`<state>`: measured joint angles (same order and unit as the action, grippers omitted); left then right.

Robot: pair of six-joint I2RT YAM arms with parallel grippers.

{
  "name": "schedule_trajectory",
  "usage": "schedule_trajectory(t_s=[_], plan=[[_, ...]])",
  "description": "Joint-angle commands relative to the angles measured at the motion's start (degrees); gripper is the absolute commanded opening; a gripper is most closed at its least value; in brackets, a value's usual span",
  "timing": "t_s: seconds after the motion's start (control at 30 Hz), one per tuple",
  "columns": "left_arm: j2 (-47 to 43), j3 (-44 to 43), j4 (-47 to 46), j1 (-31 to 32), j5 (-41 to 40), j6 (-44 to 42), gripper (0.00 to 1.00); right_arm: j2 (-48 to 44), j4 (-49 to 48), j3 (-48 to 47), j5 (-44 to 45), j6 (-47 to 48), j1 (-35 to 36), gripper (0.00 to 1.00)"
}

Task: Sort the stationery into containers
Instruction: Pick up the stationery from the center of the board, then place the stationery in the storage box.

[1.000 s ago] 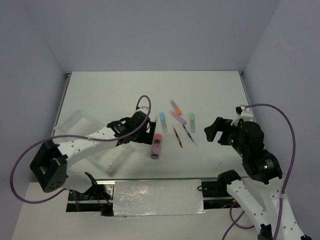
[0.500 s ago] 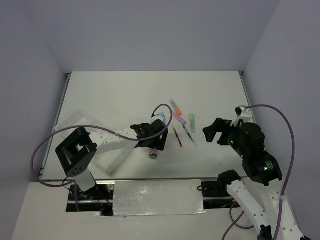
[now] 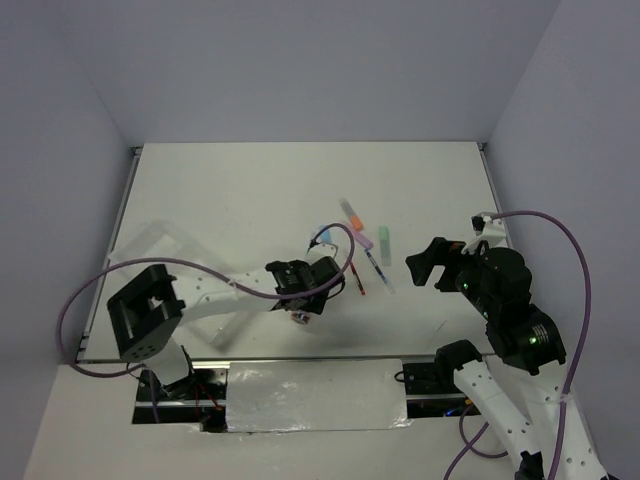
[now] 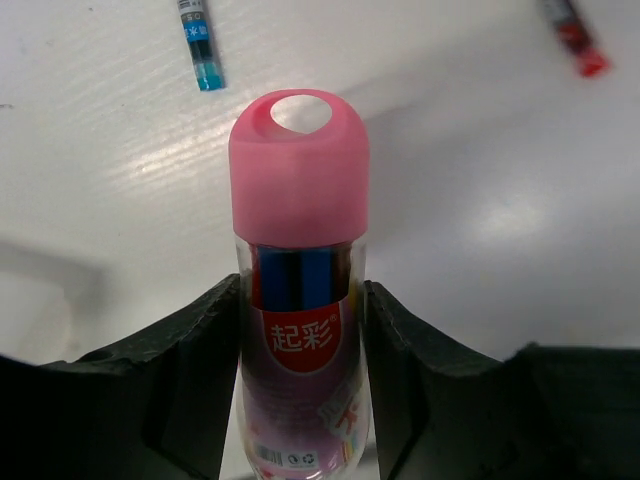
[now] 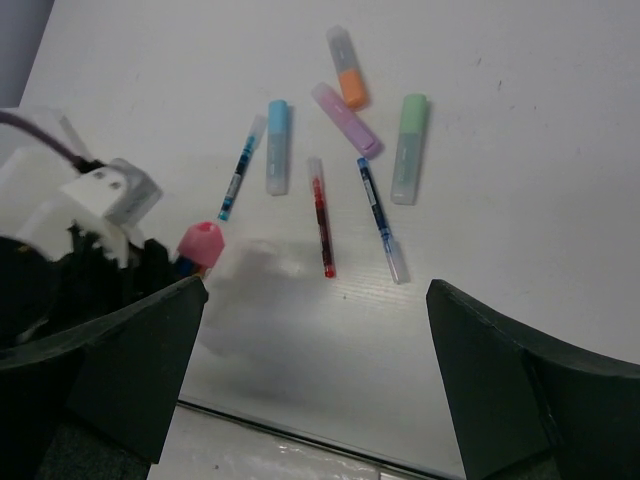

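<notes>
White tabletop (image 3: pixel 240 190): left hand (image 4: pixel 302 300) grasps the pink tube (image 4: pixel 299 180), pens (image 5: pixel 321 215) and highlighters (image 5: pixel 408 150) lying near; right hand (image 5: pixel 315 290) released.

The top camera looked down from above the near edge over the whole table (image 3: pixel 240 180). The left wrist camera sat close over the pink tube (image 4: pixel 300 200); the right wrist camera, farther off, faced left. All three shared that tube and the red pen (image 5: pixel 321 220).
</notes>
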<state>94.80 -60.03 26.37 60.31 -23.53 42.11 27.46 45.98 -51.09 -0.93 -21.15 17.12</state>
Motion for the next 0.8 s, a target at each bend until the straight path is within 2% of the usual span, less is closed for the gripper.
schedule_trajectory(t_s=[0.0,0.23,0.37,0.5,0.6,0.63,0.67,0.77], plan=[[-11.97,-4.13,5.70,2.53,-6.61,0.70,0.00,-0.74,-2.12,-1.47,-0.30,0.84,0.45,1.00],[-29.31,-3.17,16.60,2.09,-17.86,-6.50,0.00,-1.10,-2.91,-0.85,-1.09,0.76,0.37,1.00],[-38.45,1.57,17.93,1.21,-22.17,-14.65,0.00,-1.27,-4.31,0.02,-2.84,0.14,0.45,1.00],[-50.84,9.55,11.71,-3.26,-20.61,-22.31,0.00,-1.27,-5.37,0.38,-4.34,-0.21,0.54,1.00],[-56.37,13.08,10.28,-6.16,-20.07,-24.79,0.11,-1.01,-5.98,0.38,-5.22,-0.30,0.54,1.00],[-57.18,13.62,8.80,-8.78,-17.11,-26.62,0.17,-1.01,-6.42,0.64,-5.48,-0.39,0.45,1.00],[-57.01,14.06,8.26,-10.29,-15.95,-27.25,0.19,-1.01,-6.60,0.64,-5.75,-0.56,0.45,1.00],[-52.21,13.89,9.22,-15.74,-12.61,-28.04,0.17,-1.01,-7.74,1.34,-6.89,-1.00,0.54,1.00]])
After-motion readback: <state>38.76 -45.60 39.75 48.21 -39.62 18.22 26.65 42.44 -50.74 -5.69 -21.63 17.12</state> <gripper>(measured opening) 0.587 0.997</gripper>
